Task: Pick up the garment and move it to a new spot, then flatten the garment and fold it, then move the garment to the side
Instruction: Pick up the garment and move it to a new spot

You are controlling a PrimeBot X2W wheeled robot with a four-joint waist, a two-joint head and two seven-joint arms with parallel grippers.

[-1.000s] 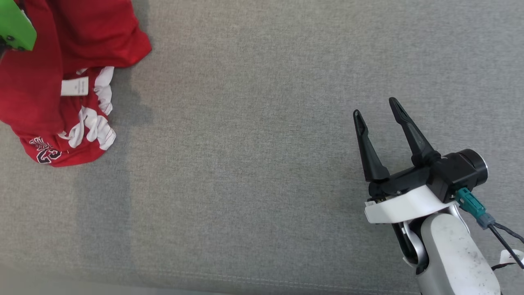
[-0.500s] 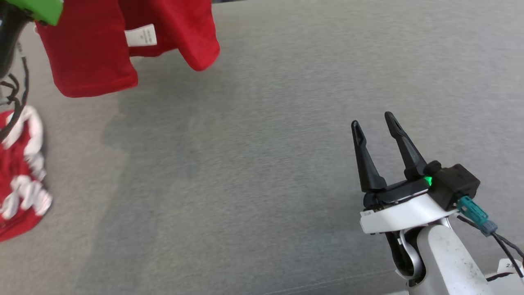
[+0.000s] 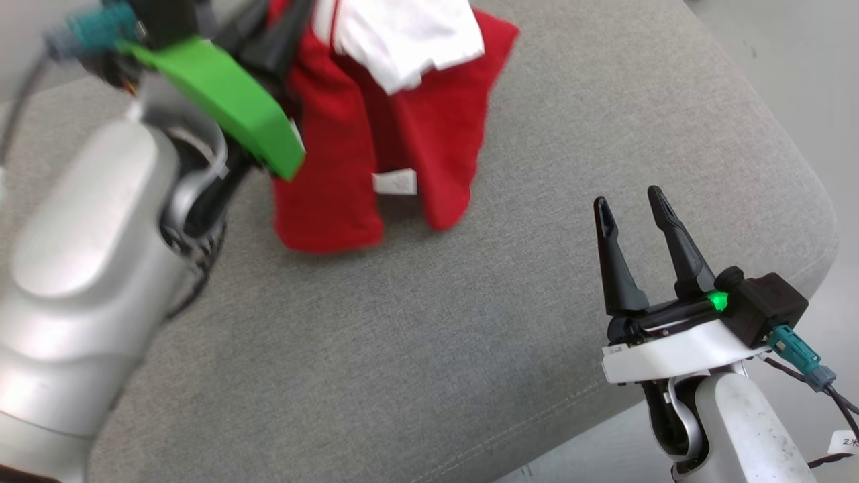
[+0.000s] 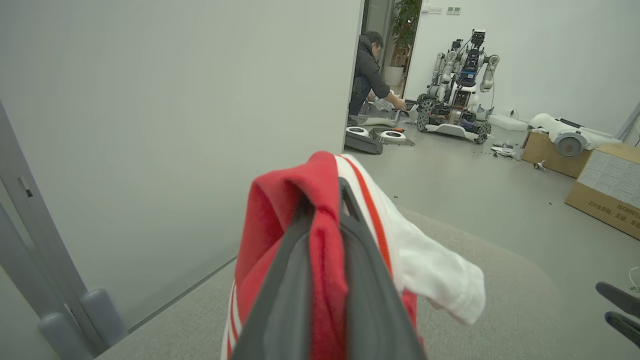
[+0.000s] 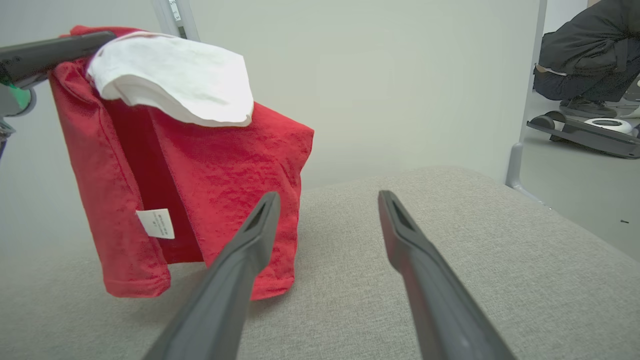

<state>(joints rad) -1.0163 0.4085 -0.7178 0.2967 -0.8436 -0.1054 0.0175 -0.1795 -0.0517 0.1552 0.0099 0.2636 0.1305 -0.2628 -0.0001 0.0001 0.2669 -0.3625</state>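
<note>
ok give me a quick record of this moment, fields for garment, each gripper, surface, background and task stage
garment: red with white parts, hanging bunched, white label showing
left gripper: shut on the garment's top, raised above the surface
right gripper: open, holding nothing, apart from the garment
surface: grey cushion; garment's lower hem close to it, contact unclear
background: person bent over near another robot; cardboard boxes on the floor
task stage: garment picked up, not yet flattened or folded

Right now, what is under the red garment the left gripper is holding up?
Grey cushion lies under the garment, which is pinched in the left gripper. The patch directly beneath its hem is covered, so contact cannot be told.
</note>
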